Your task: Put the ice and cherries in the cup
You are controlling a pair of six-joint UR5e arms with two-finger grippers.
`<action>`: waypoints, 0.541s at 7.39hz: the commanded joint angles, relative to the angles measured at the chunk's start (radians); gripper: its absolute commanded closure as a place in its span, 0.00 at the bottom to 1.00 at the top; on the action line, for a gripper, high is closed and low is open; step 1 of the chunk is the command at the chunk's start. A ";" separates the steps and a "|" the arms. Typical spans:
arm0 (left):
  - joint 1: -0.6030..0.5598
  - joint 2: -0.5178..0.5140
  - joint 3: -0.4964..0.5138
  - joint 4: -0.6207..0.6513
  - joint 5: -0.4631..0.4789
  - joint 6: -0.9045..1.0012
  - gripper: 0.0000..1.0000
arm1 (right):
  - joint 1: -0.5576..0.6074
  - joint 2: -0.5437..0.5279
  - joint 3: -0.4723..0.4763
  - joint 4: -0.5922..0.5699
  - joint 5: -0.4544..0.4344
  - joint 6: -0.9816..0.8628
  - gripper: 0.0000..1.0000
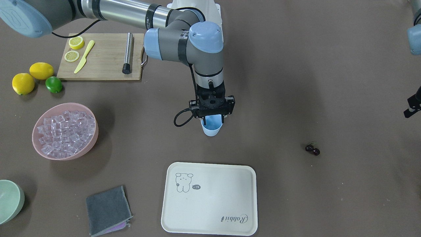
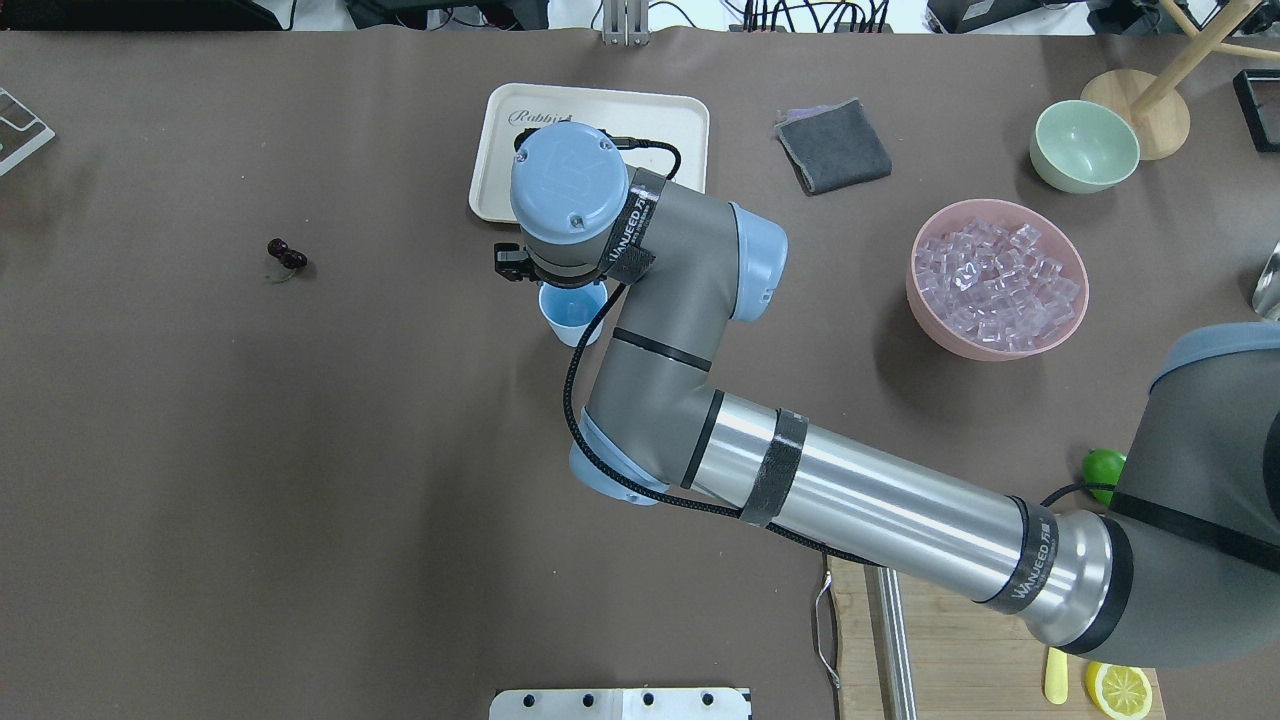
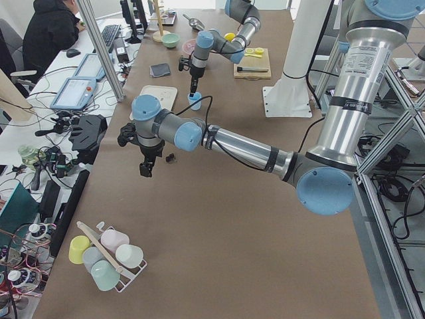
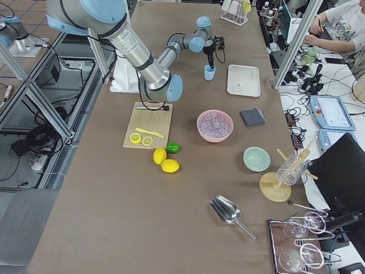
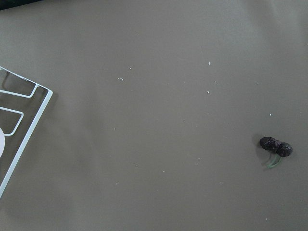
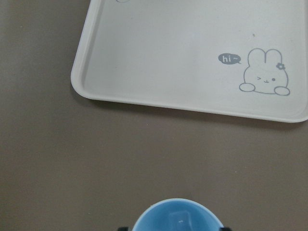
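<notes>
The light-blue cup [image 1: 210, 129] stands upright mid-table, just short of the tray. My right gripper [image 1: 213, 117] hangs straight above its rim, open; in the right wrist view only two dark finger tips flank the cup [image 6: 178, 217]. A faint square shape lies at the cup's bottom. The ice [image 1: 65, 130] fills a pink bowl [image 1: 93, 140]. The cherries [image 1: 312, 149] lie alone on the table, also low right in the left wrist view [image 5: 275, 147]. My left gripper [image 1: 409, 111] hovers at the frame edge, short of the cherries; its state does not show.
A cream tray [image 1: 210, 197] lies beyond the cup, with a grey cloth [image 1: 107, 210] and a pale green bowl [image 1: 10, 200] further along. A cutting board [image 1: 102, 65] holds lemon slices, a knife and a metal muddler. Two lemons and a lime [image 1: 53, 84] lie beside it.
</notes>
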 commanded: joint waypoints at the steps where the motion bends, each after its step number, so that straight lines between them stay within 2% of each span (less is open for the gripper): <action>1: 0.000 0.000 0.001 0.000 0.000 0.000 0.02 | 0.058 -0.090 0.144 -0.009 0.080 -0.007 0.01; 2: 0.000 -0.005 0.005 0.000 0.000 0.002 0.02 | 0.155 -0.220 0.280 -0.029 0.234 -0.096 0.01; 3: 0.000 -0.008 0.018 0.000 0.000 0.002 0.02 | 0.244 -0.373 0.395 -0.028 0.328 -0.251 0.01; 4: 0.000 -0.008 0.016 -0.002 0.000 0.002 0.02 | 0.339 -0.487 0.427 -0.019 0.402 -0.480 0.01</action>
